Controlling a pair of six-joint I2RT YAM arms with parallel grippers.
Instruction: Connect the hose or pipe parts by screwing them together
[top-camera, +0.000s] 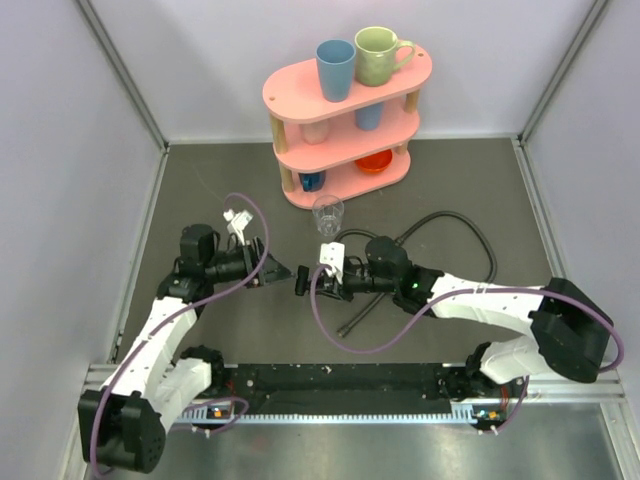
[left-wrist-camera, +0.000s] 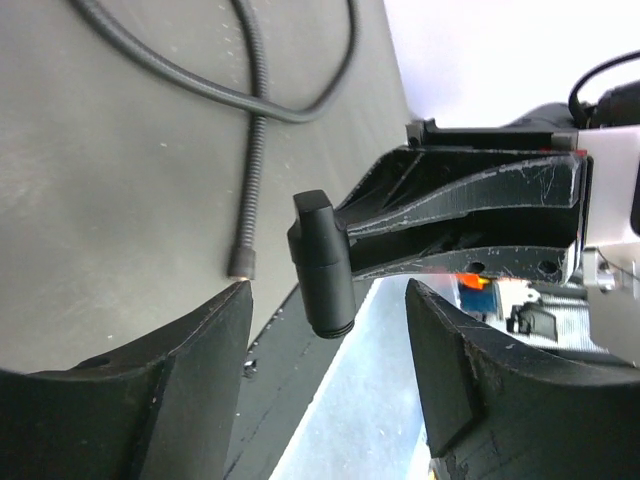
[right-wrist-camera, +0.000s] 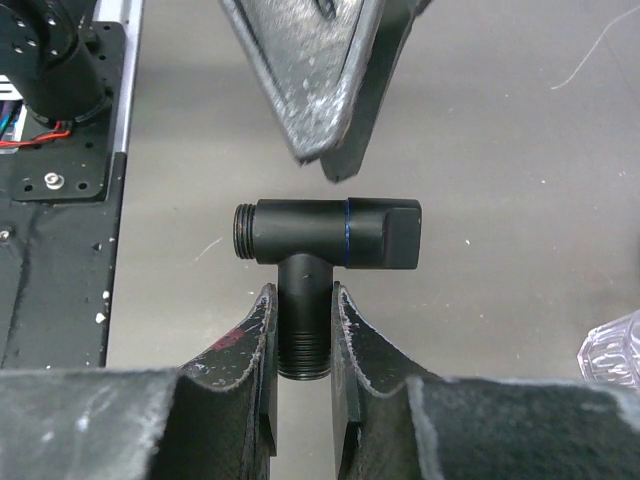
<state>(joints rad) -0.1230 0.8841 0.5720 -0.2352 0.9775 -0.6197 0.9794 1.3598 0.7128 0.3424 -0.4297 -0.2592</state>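
My right gripper (right-wrist-camera: 303, 330) is shut on the threaded stem of a black T-shaped valve fitting (right-wrist-camera: 320, 232), holding it above the table. In the top view the fitting (top-camera: 301, 283) hangs between the two grippers. My left gripper (left-wrist-camera: 328, 350) faces it, open, and the fitting's threaded end (left-wrist-camera: 322, 265) reaches between its fingertips without touching them. A black flexible hose (top-camera: 450, 222) lies looped on the table behind the right arm, with one end (top-camera: 345, 328) near the front. That hose (left-wrist-camera: 250, 170) and its metal end (left-wrist-camera: 240, 265) also show in the left wrist view.
A clear glass (top-camera: 328, 213) stands just behind the grippers, and its rim (right-wrist-camera: 612, 350) shows in the right wrist view. A pink three-tier shelf (top-camera: 345, 120) with cups stands at the back. Walls enclose three sides, and a black base rail (top-camera: 340, 380) runs along the front.
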